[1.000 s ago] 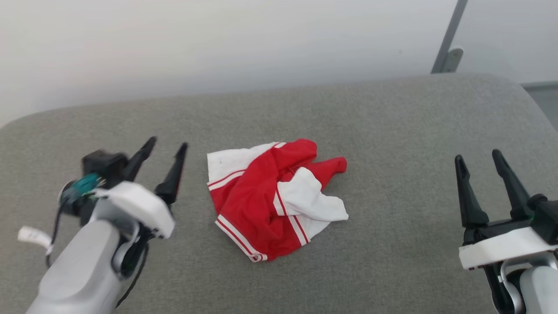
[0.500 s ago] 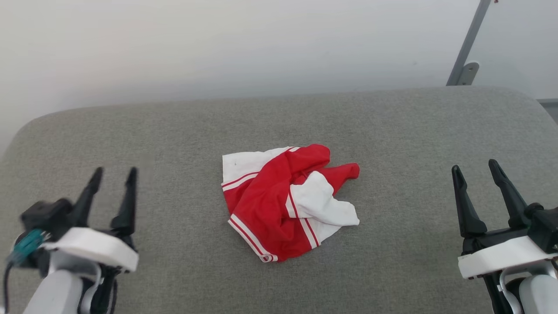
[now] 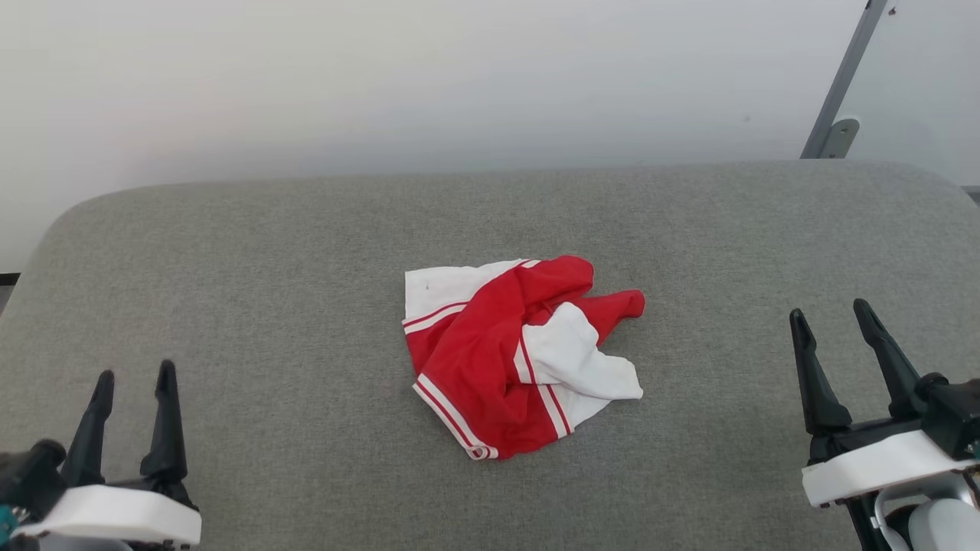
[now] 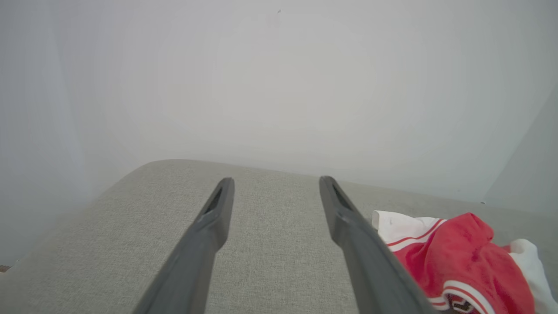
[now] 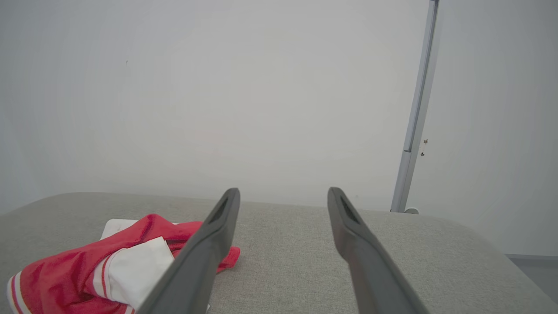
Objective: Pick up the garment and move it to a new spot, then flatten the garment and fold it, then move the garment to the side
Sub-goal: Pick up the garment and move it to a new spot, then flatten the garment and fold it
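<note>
Grey cushion [image 3: 230, 252] under crumpled garment [image 3: 478, 360]

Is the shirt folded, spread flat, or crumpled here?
Crumpled: the shirt lies in a bunched heap on the cushion, a white sleeve end twisted over the red.

A wide grey cushion [image 3: 230, 252] with a woven cover spreads across the foreground. Its far corners are rounded and its far edge curves gently. Directly behind the cushion stands a plain pale wall [image 3: 383, 76], bare apart from a few tiny dark specks. Behind the cushion's far right corner rises a slim grey metal post [image 3: 846, 80], slanted in the head view and nearly upright in the right wrist view. A small rounded bracket [image 3: 841, 136] sits at the post's foot, just above the cushion's edge. Past the cushion's right end lies a strip of grey floor [image 5: 542, 268]. Past its left end, a dark sliver [image 3: 6, 279] shows low against the wall.
</note>
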You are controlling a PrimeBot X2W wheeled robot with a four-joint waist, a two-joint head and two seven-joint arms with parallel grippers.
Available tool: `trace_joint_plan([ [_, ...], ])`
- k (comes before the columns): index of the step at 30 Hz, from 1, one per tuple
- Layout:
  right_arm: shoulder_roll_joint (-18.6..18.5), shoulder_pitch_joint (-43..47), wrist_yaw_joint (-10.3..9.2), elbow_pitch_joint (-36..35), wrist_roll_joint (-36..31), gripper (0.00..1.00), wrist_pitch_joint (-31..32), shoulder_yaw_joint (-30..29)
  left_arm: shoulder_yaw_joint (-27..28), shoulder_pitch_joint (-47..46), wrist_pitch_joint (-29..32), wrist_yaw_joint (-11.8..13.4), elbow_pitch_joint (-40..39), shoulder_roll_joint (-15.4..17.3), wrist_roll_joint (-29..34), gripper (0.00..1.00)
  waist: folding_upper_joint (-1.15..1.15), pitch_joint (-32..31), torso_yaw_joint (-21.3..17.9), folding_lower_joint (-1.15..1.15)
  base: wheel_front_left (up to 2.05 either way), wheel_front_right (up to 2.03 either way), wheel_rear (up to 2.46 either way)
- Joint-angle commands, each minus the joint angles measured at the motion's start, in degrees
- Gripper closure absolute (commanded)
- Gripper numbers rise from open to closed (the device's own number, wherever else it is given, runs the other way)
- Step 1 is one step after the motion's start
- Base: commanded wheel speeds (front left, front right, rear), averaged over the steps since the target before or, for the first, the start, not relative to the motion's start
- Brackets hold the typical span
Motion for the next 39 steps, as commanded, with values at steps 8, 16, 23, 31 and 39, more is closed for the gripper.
trace_joint_plan([
  [8, 1.2, 2.1, -0.02, -0.1, -0.7, 0.0, -0.3, -2.1, 2.4, 3.8, -0.4, -0.4, -1.1, -1.4, 1.8, 0.0, 0.0, -0.3, 0.2, 0.0, 0.0, 0.0, 0.0],
  [16, 1.9, 3.3, -0.02, 0.0, -0.6, 0.0, -0.3, -3.4, 3.7, 5.6, -0.4, -0.4, -1.9, -2.0, 2.0, 0.0, 0.0, -0.4, 0.1, 0.0, 0.0, 0.0, 0.0],
  [23, 0.2, 2.8, -0.02, 1.7, 1.4, 0.0, -0.3, 1.4, 4.6, 5.1, -0.4, -0.4, -1.7, -3.1, 1.3, 0.0, 0.0, 0.0, 1.8, 0.0, 0.0, 0.0, 0.0],
  [31, -4.9, -2.7, -0.02, 9.1, 5.9, 0.0, 4.3, 12.1, 4.3, 3.2, -0.4, -0.4, -2.0, -4.7, 1.2, 0.0, 0.0, 1.7, 6.1, 0.0, 0.0, 0.0, 0.0],
  [39, -9.8, -10.4, -0.02, 15.5, 10.0, 0.0, 15.8, 22.0, 2.9, 0.8, -0.4, -0.4, -2.0, -7.0, 0.8, 0.0, 0.0, 4.4, 11.1, 0.0, 0.0, 0.0, 0.0],
])
